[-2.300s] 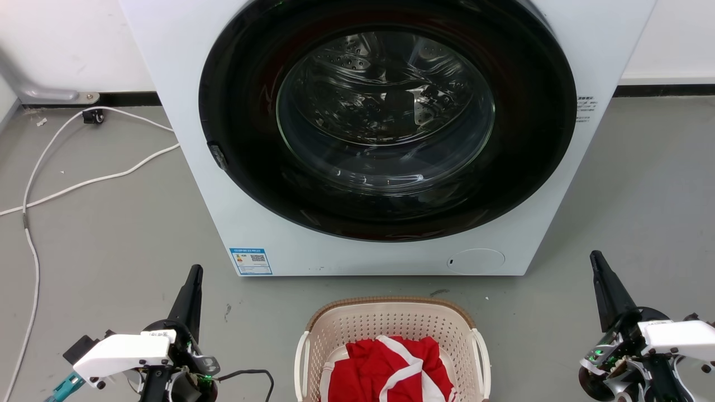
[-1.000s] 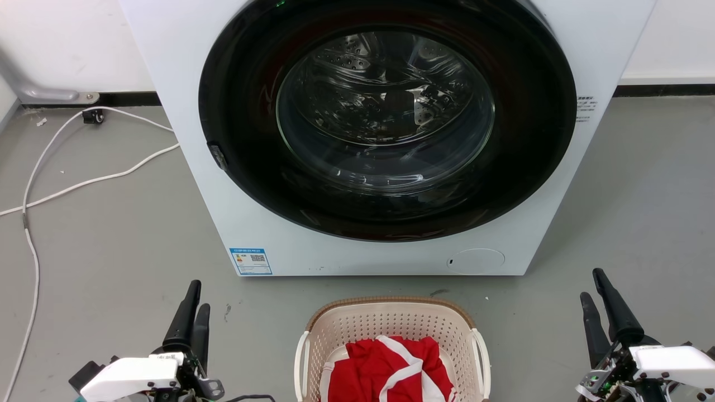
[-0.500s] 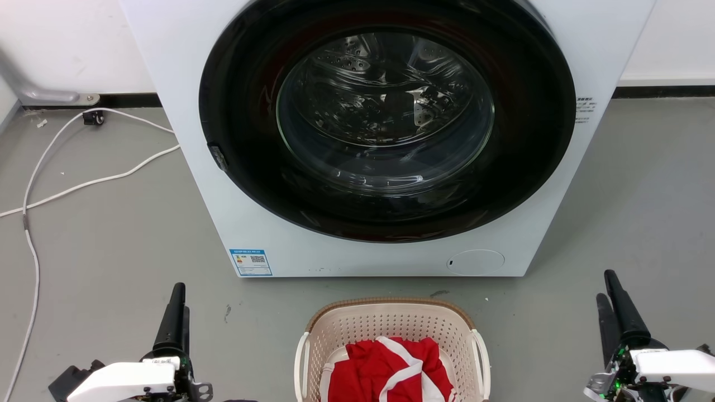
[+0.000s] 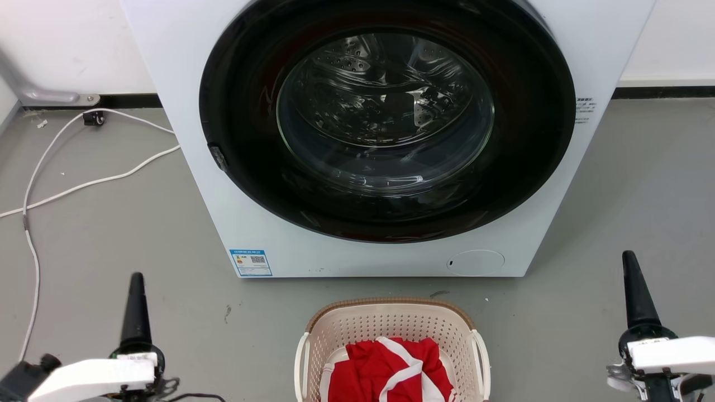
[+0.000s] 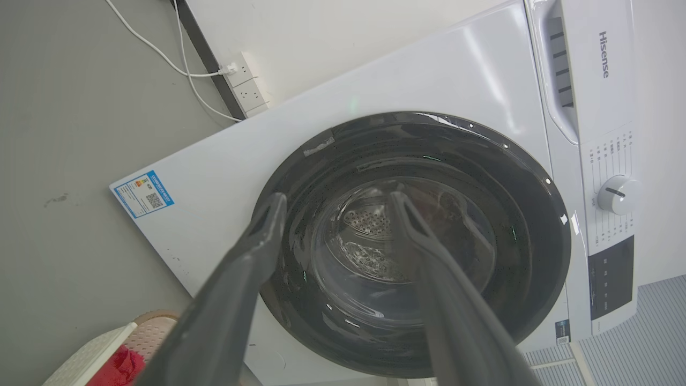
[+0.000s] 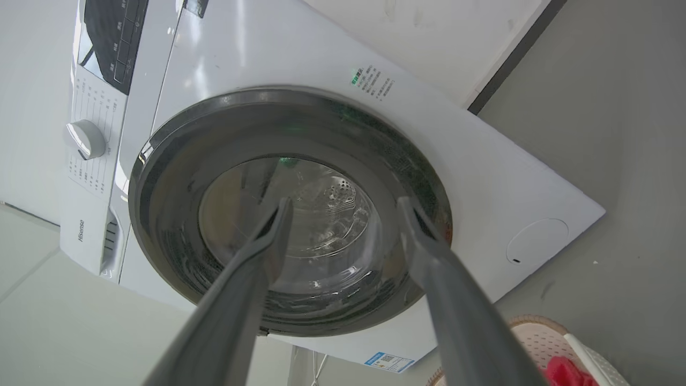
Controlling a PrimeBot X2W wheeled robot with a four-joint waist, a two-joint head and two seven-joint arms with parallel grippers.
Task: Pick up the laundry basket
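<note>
One cream perforated laundry basket (image 4: 391,325), brown woven-look rim, holds crumpled red cloth (image 4: 391,371).

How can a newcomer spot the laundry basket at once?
Find the big white washing machine with the round dark door. On the grey floor just before it stands the laundry basket. It alone is cream perforated plastic, with a brown rim, white side handles and red cloth inside.

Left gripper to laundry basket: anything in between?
Bare grey floor, with one small dark scuff, lies between the left gripper and the laundry basket; the head view shows it.
</note>
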